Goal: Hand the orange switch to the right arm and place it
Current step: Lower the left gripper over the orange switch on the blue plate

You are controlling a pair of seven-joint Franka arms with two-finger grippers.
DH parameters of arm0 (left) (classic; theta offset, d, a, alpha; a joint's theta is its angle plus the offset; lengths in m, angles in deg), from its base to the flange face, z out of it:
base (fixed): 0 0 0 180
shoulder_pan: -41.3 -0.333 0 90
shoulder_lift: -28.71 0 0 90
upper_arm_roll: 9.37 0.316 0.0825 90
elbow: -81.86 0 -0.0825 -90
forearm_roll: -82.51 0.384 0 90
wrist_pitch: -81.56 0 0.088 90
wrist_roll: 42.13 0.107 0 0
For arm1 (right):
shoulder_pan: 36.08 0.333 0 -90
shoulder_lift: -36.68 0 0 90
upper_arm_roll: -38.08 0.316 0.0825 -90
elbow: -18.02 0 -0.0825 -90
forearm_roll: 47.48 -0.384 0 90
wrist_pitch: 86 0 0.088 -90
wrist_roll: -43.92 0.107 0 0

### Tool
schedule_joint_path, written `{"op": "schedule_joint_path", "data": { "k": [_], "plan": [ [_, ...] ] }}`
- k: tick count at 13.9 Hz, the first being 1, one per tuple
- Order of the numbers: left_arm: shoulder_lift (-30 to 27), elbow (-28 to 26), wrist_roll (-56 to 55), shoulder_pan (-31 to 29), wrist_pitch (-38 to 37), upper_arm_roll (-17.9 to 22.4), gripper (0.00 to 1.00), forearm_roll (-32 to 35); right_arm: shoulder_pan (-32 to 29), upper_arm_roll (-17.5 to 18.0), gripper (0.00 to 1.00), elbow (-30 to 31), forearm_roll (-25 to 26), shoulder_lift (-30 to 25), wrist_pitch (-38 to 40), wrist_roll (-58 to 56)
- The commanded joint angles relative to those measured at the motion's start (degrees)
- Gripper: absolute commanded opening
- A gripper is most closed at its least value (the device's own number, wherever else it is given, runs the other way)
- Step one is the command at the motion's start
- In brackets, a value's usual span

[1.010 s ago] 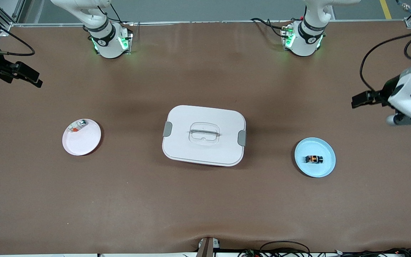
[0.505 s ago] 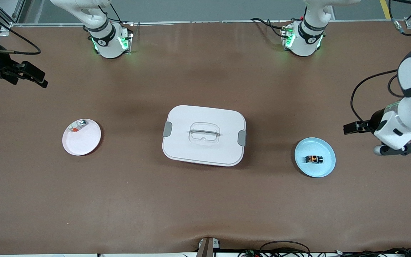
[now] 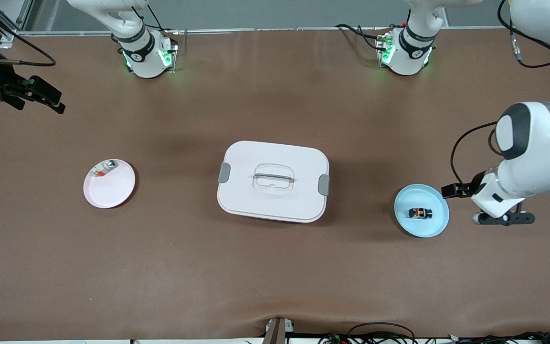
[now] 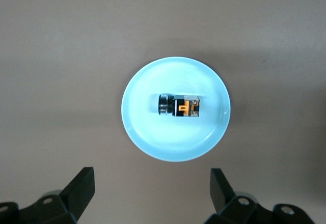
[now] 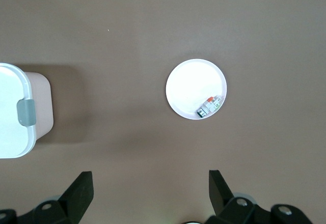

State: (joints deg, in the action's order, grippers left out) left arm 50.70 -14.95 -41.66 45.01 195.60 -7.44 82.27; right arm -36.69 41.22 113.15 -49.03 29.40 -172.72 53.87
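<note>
Orange switch [image 3: 420,213] on blue plate [image 3: 435,228], beside the open left gripper [image 3: 452,190]

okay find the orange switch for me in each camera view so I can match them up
Front view: the orange switch lies on the blue plate, toward the left arm's end of the table.
Left wrist view: the switch lies mid-plate, ahead of the open left gripper.
Right wrist view: not in it.
Shared landmark: the blue plate.

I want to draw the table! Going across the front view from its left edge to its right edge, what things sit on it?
Pink plate → white box → blue plate holding the orange switch.
</note>
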Motion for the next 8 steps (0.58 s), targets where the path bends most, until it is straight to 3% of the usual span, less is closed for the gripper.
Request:
{"op": "schedule_joint_path", "data": {
  "k": [1, 8],
  "plan": [
    [1.47, -0.92, 5.23, -0.2, 2.76, -0.34, 1.0, 0.15, -0.26, -0.49, 1.0, 0.14, -0.56, 0.07, 0.68, 0.86],
    [7.63, -1.01, 5.43, 0.33, 11.37, -1.4, 1.0, -1.59, 1.31, 0.21, 1.0, 0.85, 1.1, 0.6, -0.29, 0.24]
  ]
}}
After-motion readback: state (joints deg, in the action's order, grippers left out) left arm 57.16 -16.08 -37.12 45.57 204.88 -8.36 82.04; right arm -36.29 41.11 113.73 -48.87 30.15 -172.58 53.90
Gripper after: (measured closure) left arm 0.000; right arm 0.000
